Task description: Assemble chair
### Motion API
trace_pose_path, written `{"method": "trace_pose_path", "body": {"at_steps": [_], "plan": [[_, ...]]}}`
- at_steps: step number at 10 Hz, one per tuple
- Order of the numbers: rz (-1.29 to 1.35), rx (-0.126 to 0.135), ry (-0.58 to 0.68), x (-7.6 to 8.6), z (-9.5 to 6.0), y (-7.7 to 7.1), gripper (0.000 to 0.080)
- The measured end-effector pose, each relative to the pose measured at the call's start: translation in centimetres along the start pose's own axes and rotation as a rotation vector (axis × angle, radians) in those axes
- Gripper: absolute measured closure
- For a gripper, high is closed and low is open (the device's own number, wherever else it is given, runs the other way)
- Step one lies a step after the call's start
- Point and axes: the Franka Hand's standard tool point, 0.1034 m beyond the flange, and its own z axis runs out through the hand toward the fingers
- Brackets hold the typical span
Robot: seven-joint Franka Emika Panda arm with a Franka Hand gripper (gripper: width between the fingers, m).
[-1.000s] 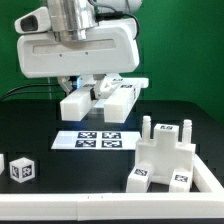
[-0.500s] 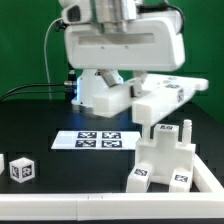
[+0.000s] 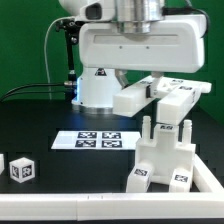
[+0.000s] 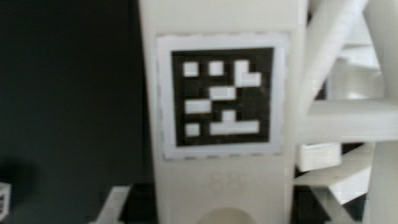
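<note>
Although the fingers themselves are hidden under the arm's wide white housing, the pincer (image 3: 152,84) must be closed on the barred part (image 3: 165,98), since that piece hangs clear of the worktop (image 3: 45,115) with nothing else holding it up. The wrist view is filled by one broad white bar of the part carrying a square tag (image 4: 219,95), with thinner bars branching off beside it. How wide the jaws stand cannot be read from either picture.

In the exterior view the part's long bars point toward the camera, their near ends lower and to the exterior view's left.

Just below it, and slightly to the exterior view's right of the pincer, sits the chair base (image 3: 165,160), a stepped white block resting on the worktop with upright pegs (image 3: 187,127) pointing at the carried piece. The part's underside is near the peg tips but apart from them. My judgement is that the coming move depends on this vertical gap: the bars have to line up over the pegs before any descent.

Further out, the marker board (image 3: 95,140) lies flat to the exterior view's left of the base, and a small tagged cube (image 3: 20,168) stands well apart near the left edge.
</note>
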Motion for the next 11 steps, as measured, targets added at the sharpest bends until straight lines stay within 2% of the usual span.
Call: {"method": "trace_pose_path", "body": {"at_steps": [1, 4, 7, 11], "plan": [[-0.046, -0.012, 0.006, -0.5, 0.5, -0.7, 0.0515], [-0.031, -0.007, 0.001, -0.5, 0.6, -0.5, 0.0515], [-0.029, -0.008, 0.008, -0.5, 1.8, -0.2, 0.0515], [-0.024, 0.022, 0.057, 0.6, 2.2, -0.7, 0.0515]]}}
